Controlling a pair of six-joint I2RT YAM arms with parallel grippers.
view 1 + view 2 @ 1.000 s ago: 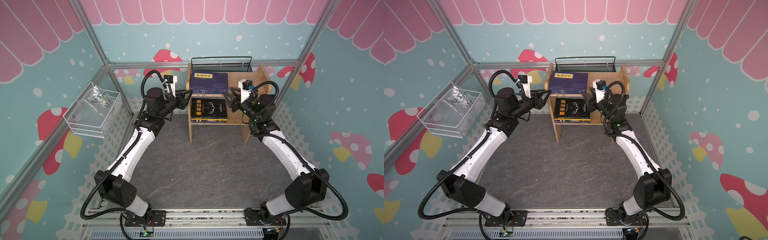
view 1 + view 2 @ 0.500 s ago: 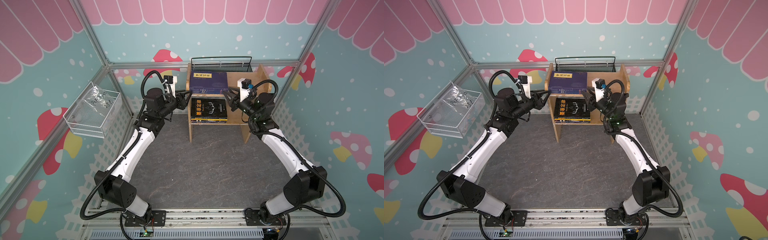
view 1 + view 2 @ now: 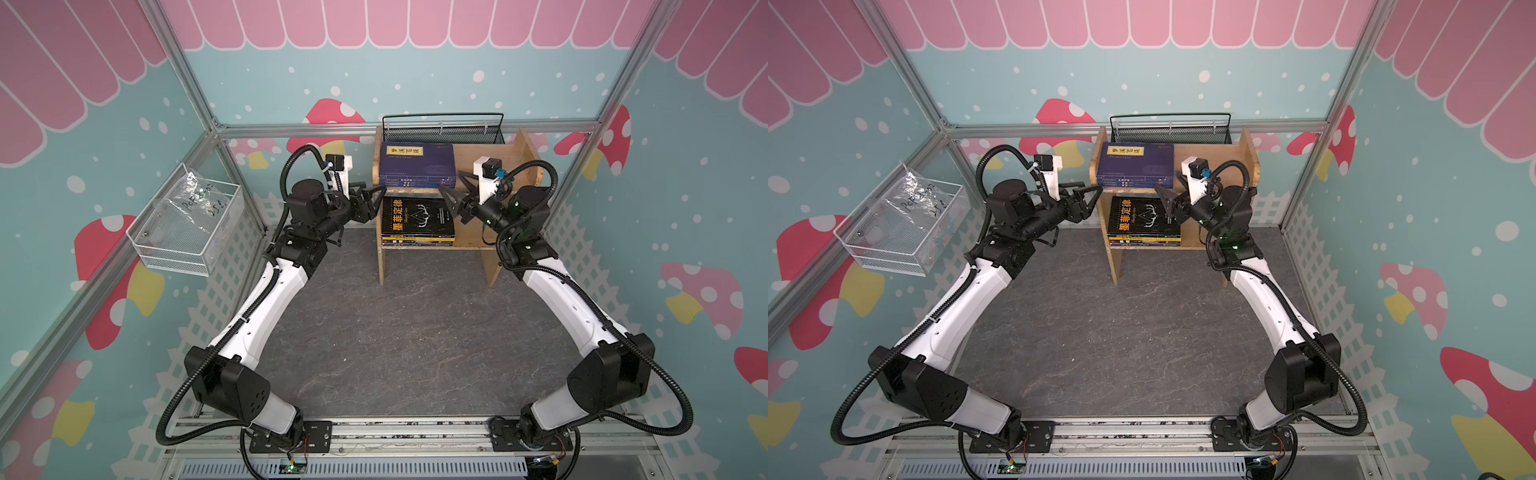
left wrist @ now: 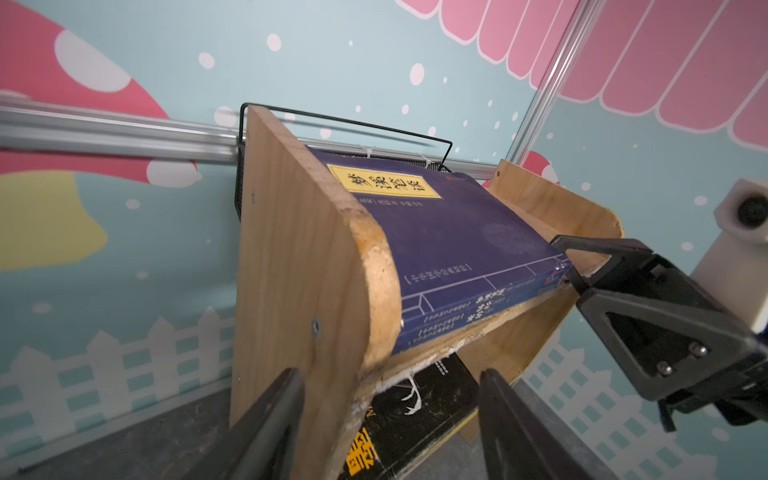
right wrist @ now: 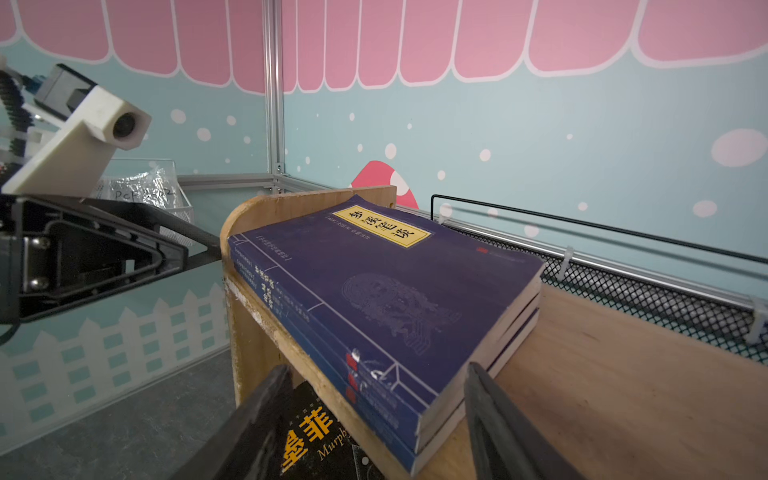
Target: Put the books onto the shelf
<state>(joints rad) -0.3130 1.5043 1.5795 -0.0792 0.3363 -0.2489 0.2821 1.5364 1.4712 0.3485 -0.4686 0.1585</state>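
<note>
**me:** While my left claw [image 3: 376, 198] hangs just off the left side panel of the shelf [image 3: 527, 147], level with the upper board, its jaws stand well apart with nothing in them. In the left wrist view the panel's rounded front edge shows between my fingers [image 4: 266, 428]. Can't tell if either one touches the wood.

**op:** Right side?

**me:** Right claw [image 3: 451, 183] is over the shelf's near edge, just right of the navy stack [image 3: 415, 166]. Jaws are wide there too, and empty. In the right wrist view the stack's near right corner shows between the two fingers. No contact that I can see.

**op:** Books?

**me:** Every one I can see is on the shelf. Navy stack lies flat on the upper tier, against the left panel, yellow title label at the far end. I count three spines. On the lower tier the black book [image 3: 417, 216] lies flat on top of a few more with yellow edges, also kept left.

**op:** Anything else around?

**me:** Black mesh basket [image 3: 442, 133] right behind the shelf on the far wall. White wire basket [image 3: 187, 232] on the left wall, with a clear bag [image 3: 195, 199] inside.
</note>
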